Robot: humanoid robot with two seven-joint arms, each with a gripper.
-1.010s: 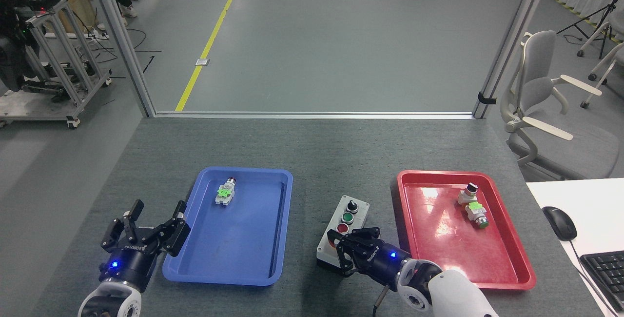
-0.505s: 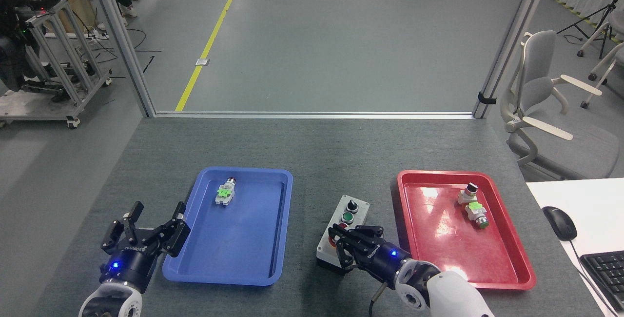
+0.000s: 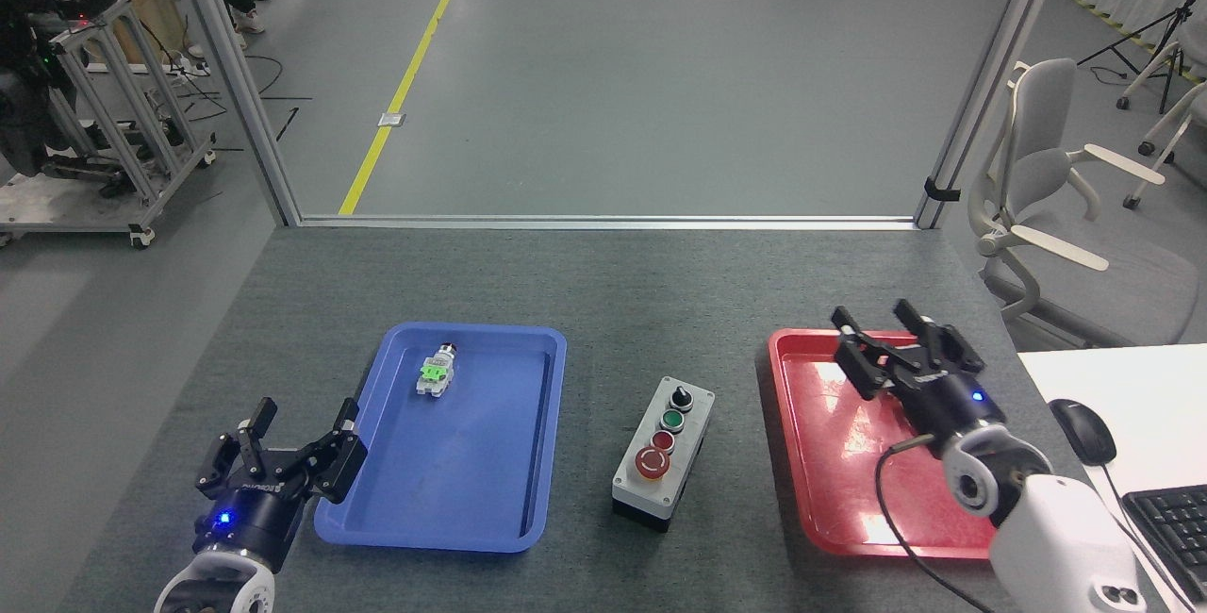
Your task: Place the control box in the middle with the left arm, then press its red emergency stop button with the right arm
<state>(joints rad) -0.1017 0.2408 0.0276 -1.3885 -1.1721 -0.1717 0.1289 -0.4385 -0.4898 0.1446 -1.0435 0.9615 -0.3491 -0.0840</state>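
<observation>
control box [image 3: 663, 455] on grey table [image 3: 603, 292], well left of right gripper [image 3: 889, 338], well right of left gripper [image 3: 294, 429] | both grippers spread open, empty | long axis near-far, slight tilt | red emergency stop button [image 3: 652, 464] at near end, facing up

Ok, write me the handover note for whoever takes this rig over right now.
Left gripper: open, empty, beside the blue plastic tray.
Right gripper: open, empty, above the red plastic tray.
The oblong grey-topped control box sits on the table between the trays, untouched.
The large red emergency stop button is clear at its near end.
Placement looks done; whether the button is pressed cannot be told.
</observation>
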